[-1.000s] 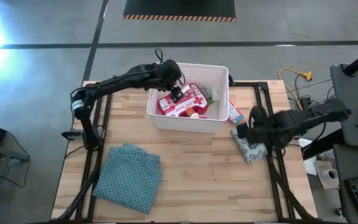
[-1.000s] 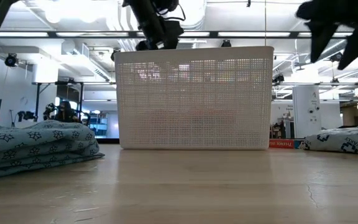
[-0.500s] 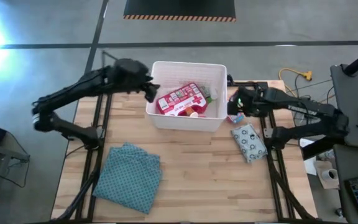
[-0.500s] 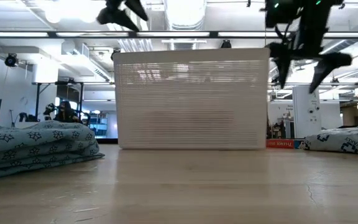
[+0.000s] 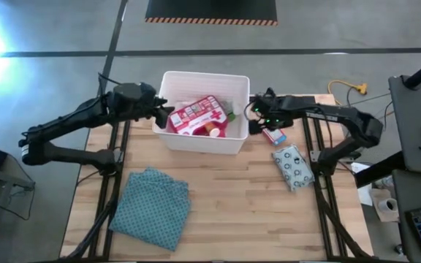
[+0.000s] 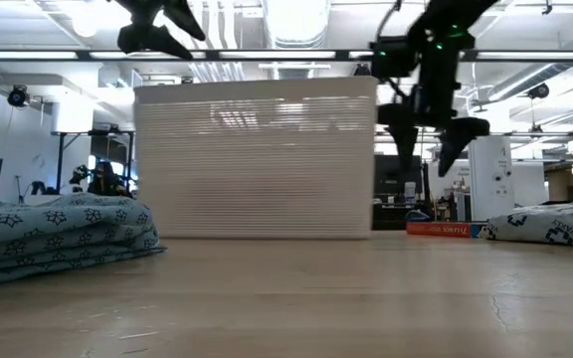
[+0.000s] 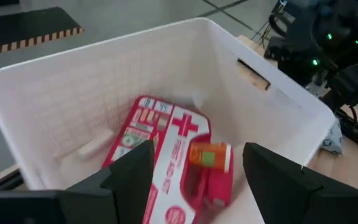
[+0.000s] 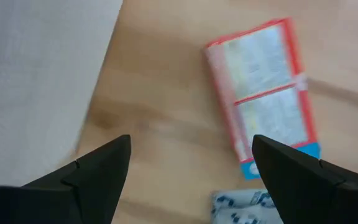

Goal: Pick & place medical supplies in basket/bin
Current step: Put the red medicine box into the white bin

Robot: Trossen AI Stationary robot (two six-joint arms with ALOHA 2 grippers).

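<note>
On the table's far side, white bin (image 5: 199, 120) holds the first aid case (image 5: 196, 115). Small red-blue-white box (image 8: 263, 93) and dotted soft pack (image 5: 294, 166) lie right of it, evidently awaiting pickup. Right gripper (image 8: 191, 168) hovers spread and empty above the box; left gripper (image 7: 194, 171), parted and empty, sits at the bin's left rim.

The right gripper (image 8: 191, 171), fingers spread wide, hangs above the wooden table (image 8: 166, 93); a small red-blue-white box (image 8: 263, 93) lies flat beside the white bin (image 8: 36, 81).
</note>
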